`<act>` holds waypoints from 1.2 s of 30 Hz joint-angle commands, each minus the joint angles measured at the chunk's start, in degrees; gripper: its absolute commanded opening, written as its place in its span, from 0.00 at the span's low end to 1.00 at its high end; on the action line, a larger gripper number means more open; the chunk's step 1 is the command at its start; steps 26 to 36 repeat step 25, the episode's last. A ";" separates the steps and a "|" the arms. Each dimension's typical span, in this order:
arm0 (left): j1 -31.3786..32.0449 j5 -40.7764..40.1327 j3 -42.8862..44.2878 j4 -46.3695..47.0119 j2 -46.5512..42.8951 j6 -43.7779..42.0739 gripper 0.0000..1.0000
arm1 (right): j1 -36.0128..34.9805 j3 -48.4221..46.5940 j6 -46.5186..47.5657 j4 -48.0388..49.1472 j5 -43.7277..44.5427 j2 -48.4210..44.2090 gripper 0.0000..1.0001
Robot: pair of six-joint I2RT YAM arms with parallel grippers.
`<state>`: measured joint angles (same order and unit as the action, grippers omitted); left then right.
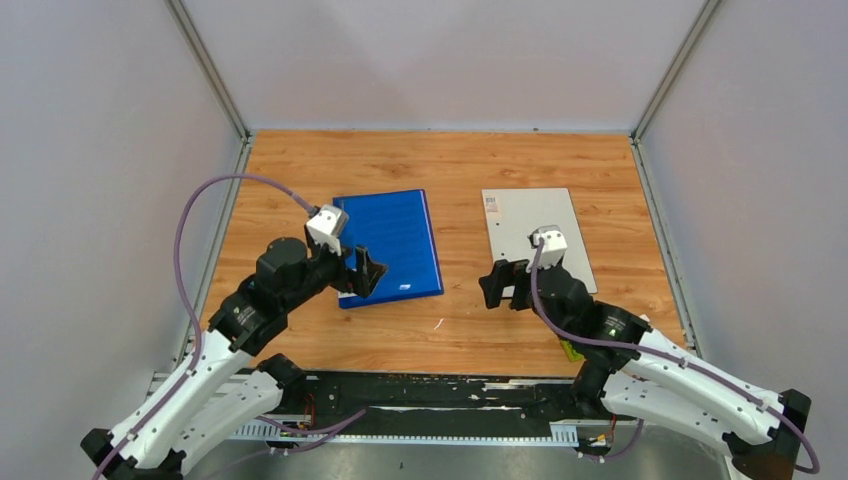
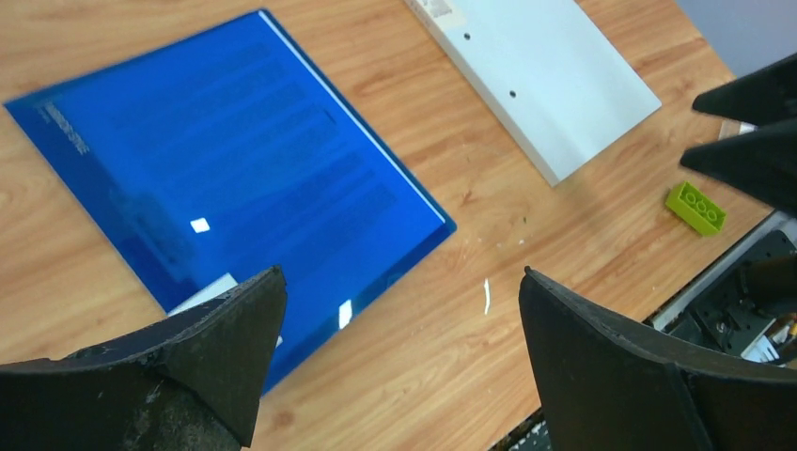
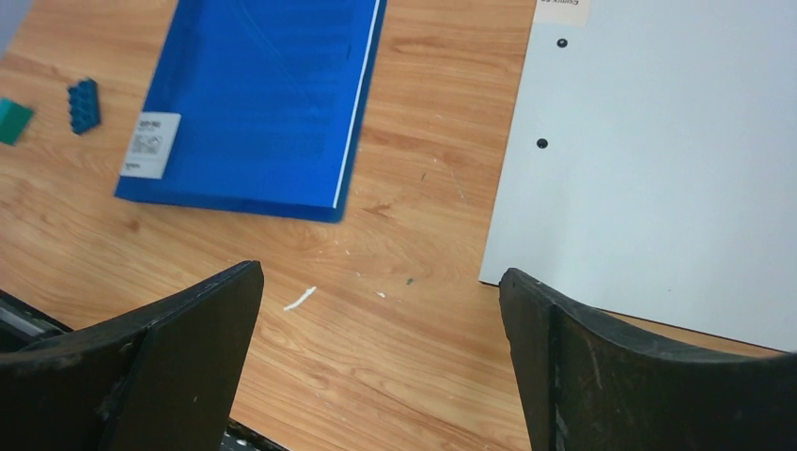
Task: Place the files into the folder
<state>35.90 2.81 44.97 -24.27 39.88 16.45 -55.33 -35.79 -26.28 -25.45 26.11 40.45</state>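
A blue translucent folder [image 1: 390,245] lies flat left of the table's middle. It also shows in the left wrist view [image 2: 216,160] and the right wrist view [image 3: 263,103]. Printed text shows dimly through its cover, and a thin white paper edge [image 3: 361,94] runs along its right side, so the files lie inside it. My left gripper [image 1: 365,272] is open and empty, high over the folder's near corner [image 2: 399,319]. My right gripper [image 1: 505,283] is open and empty over bare wood [image 3: 381,319], between the folder and the grey cover.
A stiff pale grey cover [image 1: 537,235] with two punch holes lies flat on the right [image 3: 658,160]. A green brick [image 2: 695,207] sits near the front edge. A blue brick [image 3: 83,103] and a teal piece [image 3: 11,120] lie left of the folder.
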 commanded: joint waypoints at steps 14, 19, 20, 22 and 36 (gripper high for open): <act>0.00 2.19 -9.20 4.69 -9.20 8.04 1.00 | 0.05 0.44 -6.18 0.15 3.12 -4.85 0.99; -0.04 2.63 -9.28 5.60 -8.80 9.14 1.00 | 0.05 0.82 -6.01 0.52 3.12 -4.47 0.99; -0.04 2.56 -9.24 5.71 -8.77 9.21 1.00 | 0.05 0.73 -6.05 0.37 3.12 -4.29 0.99; -0.02 2.40 -9.36 5.72 -8.88 9.22 1.00 | 0.05 0.52 -6.05 0.04 3.16 -3.95 0.99; 0.00 2.15 -9.50 5.72 -8.84 9.26 1.00 | 0.04 0.19 -5.98 -0.57 3.42 -3.65 0.99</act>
